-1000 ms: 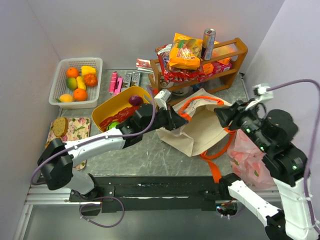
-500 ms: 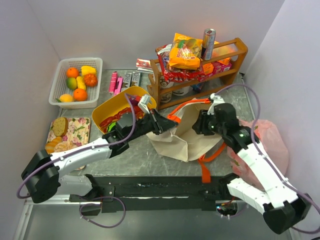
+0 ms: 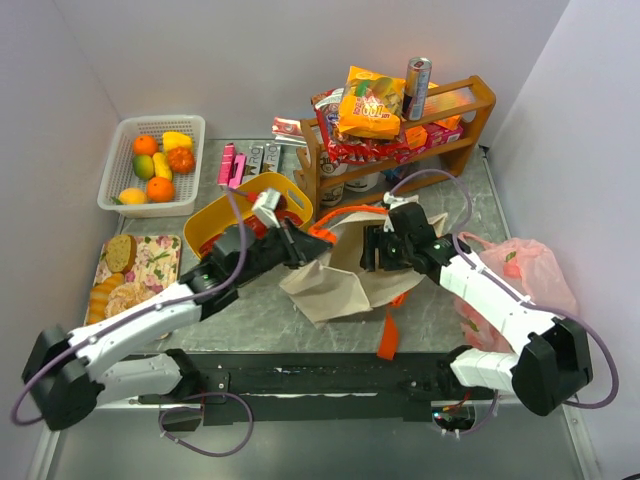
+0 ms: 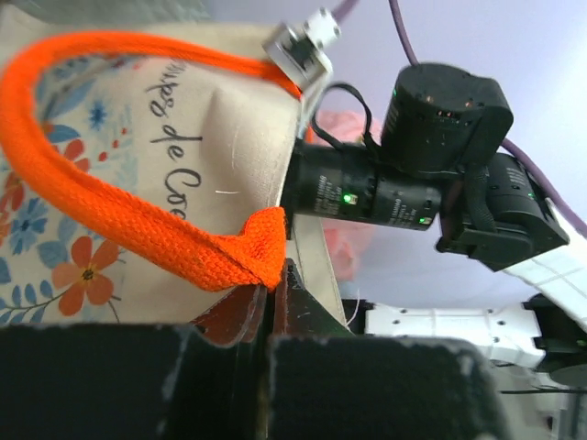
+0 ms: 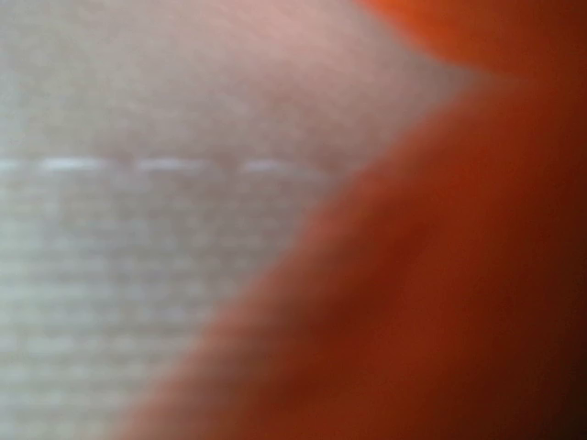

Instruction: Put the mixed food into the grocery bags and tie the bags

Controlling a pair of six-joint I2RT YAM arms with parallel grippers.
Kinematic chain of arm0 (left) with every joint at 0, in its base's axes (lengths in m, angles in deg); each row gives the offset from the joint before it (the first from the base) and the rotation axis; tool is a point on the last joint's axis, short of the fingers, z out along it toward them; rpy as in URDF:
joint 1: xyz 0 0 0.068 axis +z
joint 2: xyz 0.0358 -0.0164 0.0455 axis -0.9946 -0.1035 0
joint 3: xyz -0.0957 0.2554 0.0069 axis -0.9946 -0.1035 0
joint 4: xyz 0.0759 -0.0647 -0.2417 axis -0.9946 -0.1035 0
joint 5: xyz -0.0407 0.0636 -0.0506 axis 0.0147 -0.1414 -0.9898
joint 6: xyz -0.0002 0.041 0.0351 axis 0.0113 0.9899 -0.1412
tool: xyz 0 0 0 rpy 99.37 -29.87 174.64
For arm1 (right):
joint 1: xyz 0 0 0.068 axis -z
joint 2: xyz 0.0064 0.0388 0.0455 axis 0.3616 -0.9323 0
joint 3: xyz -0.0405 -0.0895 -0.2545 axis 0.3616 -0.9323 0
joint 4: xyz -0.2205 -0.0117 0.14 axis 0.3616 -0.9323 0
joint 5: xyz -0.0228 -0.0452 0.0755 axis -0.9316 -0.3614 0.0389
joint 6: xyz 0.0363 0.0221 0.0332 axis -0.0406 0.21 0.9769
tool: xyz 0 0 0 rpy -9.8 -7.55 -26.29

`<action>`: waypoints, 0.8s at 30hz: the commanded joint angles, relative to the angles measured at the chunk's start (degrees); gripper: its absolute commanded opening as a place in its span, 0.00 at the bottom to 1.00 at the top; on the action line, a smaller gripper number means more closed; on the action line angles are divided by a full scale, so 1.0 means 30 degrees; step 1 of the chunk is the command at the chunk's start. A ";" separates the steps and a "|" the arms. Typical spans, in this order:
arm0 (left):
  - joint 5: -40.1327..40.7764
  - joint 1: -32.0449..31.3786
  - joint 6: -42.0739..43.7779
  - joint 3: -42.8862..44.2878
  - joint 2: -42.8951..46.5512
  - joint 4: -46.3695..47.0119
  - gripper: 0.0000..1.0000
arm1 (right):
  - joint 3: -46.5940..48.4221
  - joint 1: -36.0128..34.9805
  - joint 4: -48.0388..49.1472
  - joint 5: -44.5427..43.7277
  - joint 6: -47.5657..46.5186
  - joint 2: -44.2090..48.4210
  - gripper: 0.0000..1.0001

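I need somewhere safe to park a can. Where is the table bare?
Bare table lies at the near edge, between the left arm and the canvas tote, and between the wooden shelf and the pink bag. Crowded around the yellow tub.

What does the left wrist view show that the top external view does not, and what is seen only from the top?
Only the left wrist view: the floral print and lettering on the canvas tote, and the left gripper shut on its orange handle.
Only the top external view: the white mesh basket of fruit, the yellow tub, and the wooden shelf with snacks.
Both: the tote, its handle, and the right arm reaching the tote.
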 commanded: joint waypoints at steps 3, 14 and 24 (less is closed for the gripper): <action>0.0532 0.2461 0.2905 0.0330 0.3631 -0.2576 0.01 | -0.0102 0.0202 -0.3900 -0.2399 -0.0080 0.1088 0.80; -0.3272 0.4988 0.3463 0.0094 0.3812 -0.4075 0.01 | 0.1739 0.0115 -0.5191 -0.1670 -0.0340 0.2494 0.80; -0.6204 0.4988 0.2528 0.1588 0.2375 -0.3227 0.01 | 0.8240 -0.0120 -0.5630 0.1998 -0.1632 0.6628 0.82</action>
